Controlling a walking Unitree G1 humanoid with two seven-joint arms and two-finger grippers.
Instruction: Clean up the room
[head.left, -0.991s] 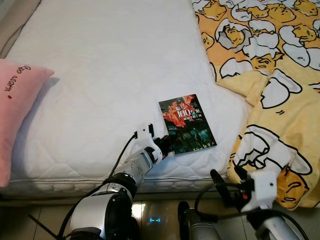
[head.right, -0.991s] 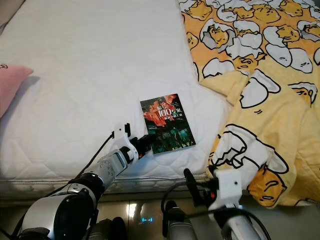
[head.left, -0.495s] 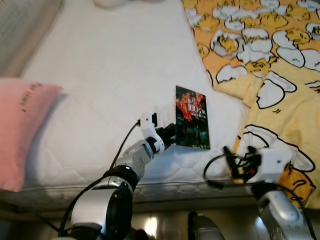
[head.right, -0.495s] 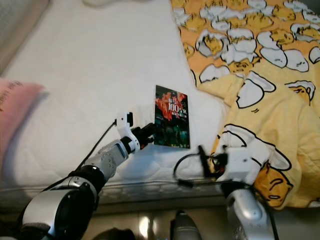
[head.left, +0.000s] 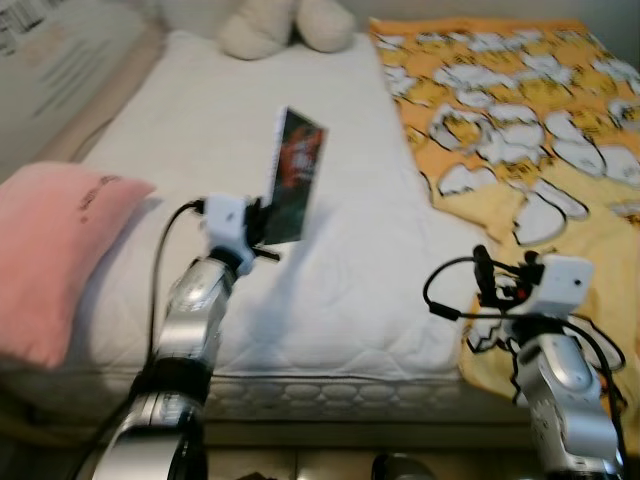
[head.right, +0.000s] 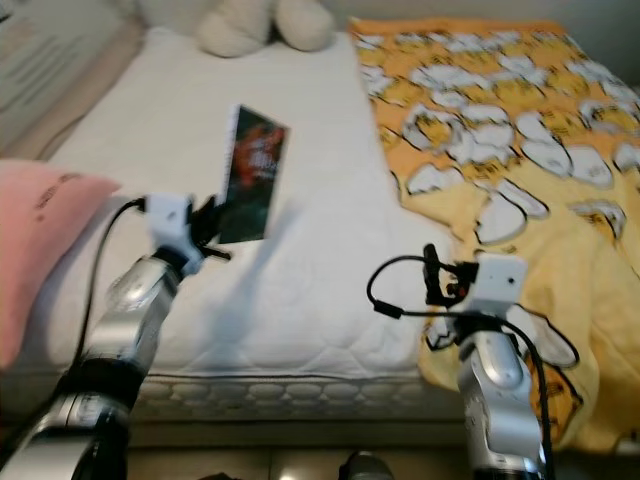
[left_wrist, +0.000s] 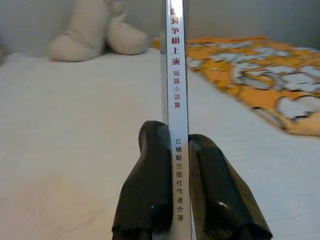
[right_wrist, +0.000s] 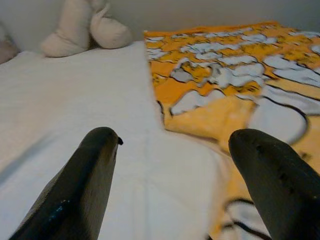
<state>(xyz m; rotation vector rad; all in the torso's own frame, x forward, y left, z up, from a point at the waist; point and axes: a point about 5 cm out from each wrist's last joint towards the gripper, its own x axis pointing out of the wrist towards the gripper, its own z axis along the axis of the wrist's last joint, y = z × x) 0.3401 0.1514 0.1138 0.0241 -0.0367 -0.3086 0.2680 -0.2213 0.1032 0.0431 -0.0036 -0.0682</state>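
Head views: the left gripper (head.left: 262, 222) holds a book (head.left: 294, 177) upright in the air above the white bed (head.left: 330, 250), between a pink pillow (head.left: 50, 250) and a yellow blanket (head.left: 520, 130); the right gripper (head.left: 480, 275) hangs at the bed's near edge.

Left wrist view: both fingers (left_wrist: 150, 195) pinch the book's spine, a plush toy (left_wrist: 95, 30) behind.

Right wrist view: the right fingers (right_wrist: 85, 185) are spread wide, holding nothing.

1. Both arms: silver metal tubes w/ dark joint bands.
2. Wrists: white boxy housings, black cable looping out of each.
3. Left gripper (left_wrist: 175, 200): two glossy black rounded fingers.
4. Right gripper (right_wrist: 185, 185): same black, tapered fingers.
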